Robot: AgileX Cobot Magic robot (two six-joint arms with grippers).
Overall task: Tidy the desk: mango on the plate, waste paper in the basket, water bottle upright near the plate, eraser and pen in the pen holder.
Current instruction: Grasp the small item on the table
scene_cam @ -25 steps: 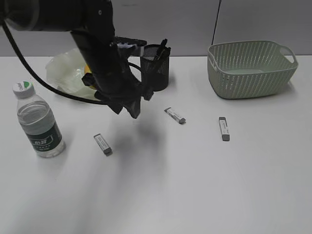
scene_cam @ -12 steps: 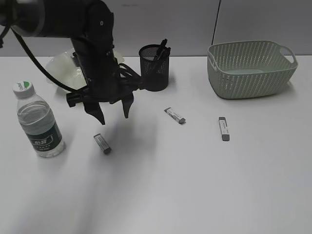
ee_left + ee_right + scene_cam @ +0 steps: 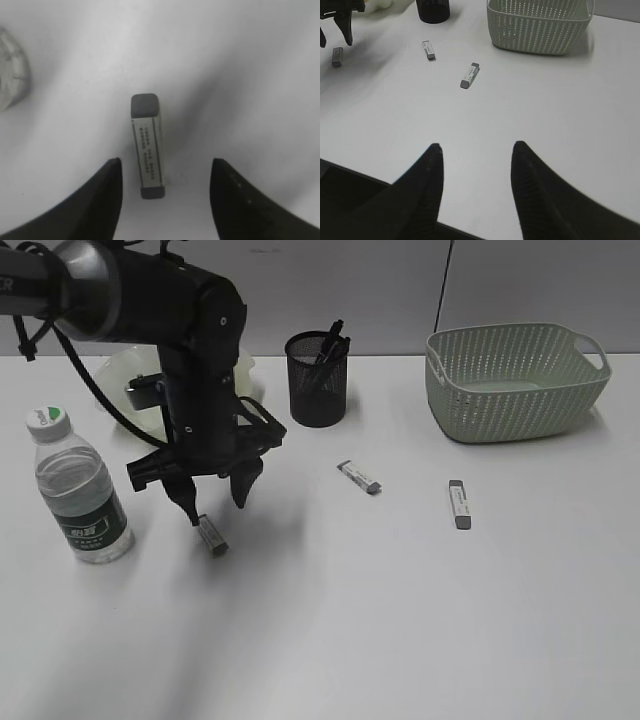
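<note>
My left gripper [image 3: 215, 505] [image 3: 166, 162] hangs open just above a grey-and-white eraser [image 3: 210, 534] [image 3: 147, 145] lying on the white desk [image 3: 400, 620]. The eraser's near end sits between the fingertips, touching neither. Two more erasers [image 3: 359, 477] [image 3: 459, 504] lie further right. The black mesh pen holder [image 3: 317, 380] holds dark pens [image 3: 331, 342]. The water bottle [image 3: 78, 487] stands upright at the left. The pale green plate [image 3: 125, 375] shows behind the left arm. Mango and waste paper are hidden. My right gripper [image 3: 477, 146] is open over bare desk.
The sage-green basket [image 3: 515, 380] [image 3: 540, 25] stands at the back right. The right wrist view shows all three erasers [image 3: 337, 56] [image 3: 428, 49] [image 3: 470, 75] and the pen holder [image 3: 433, 10] far ahead. The bottle's base [image 3: 10, 75] lies left of the left gripper.
The left arm has swung away from the pen holder, leftward and down, and its open gripper now stands over the left eraser. The right gripper has not visibly changed.
</note>
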